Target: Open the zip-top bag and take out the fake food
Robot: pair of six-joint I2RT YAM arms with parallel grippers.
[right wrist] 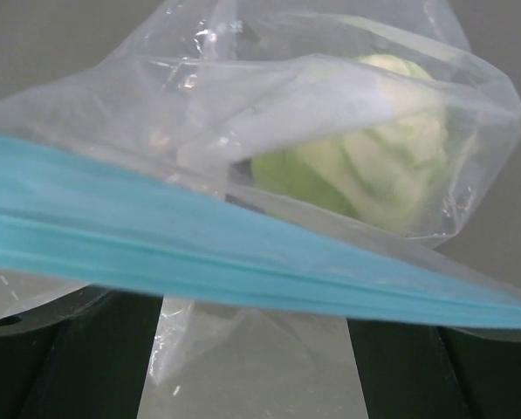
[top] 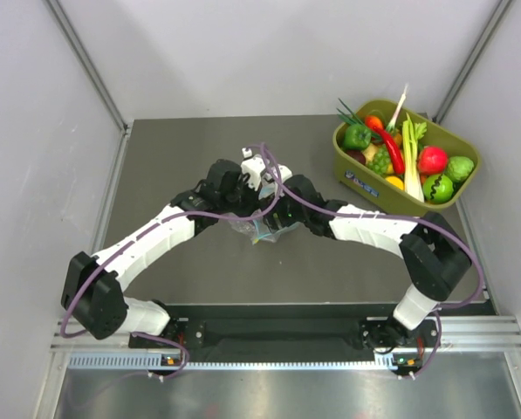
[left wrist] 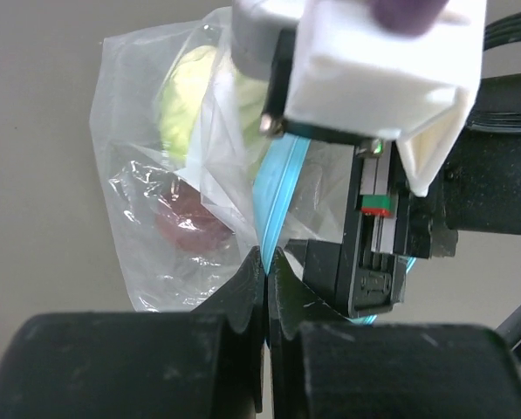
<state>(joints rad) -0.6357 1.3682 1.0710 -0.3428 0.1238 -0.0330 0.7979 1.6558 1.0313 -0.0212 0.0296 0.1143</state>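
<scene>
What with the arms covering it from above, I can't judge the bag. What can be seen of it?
The bag is clear, crinkly plastic with a teal zip strip that is open, its two edges apart. It is between the two arms. The left gripper pinches the strip; the right gripper stands open below it. Inside show a pale green cabbage and something reddish, too blurred to name.

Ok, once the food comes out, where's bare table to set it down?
Widest bare table is near, under the arch of both arms, this side of the zip-top bag. Another strip lies far left, between the table's left edge and the left arm. Crowded: mid-table, where left hand and right hand meet at the bag, and far right around the tub.
</scene>
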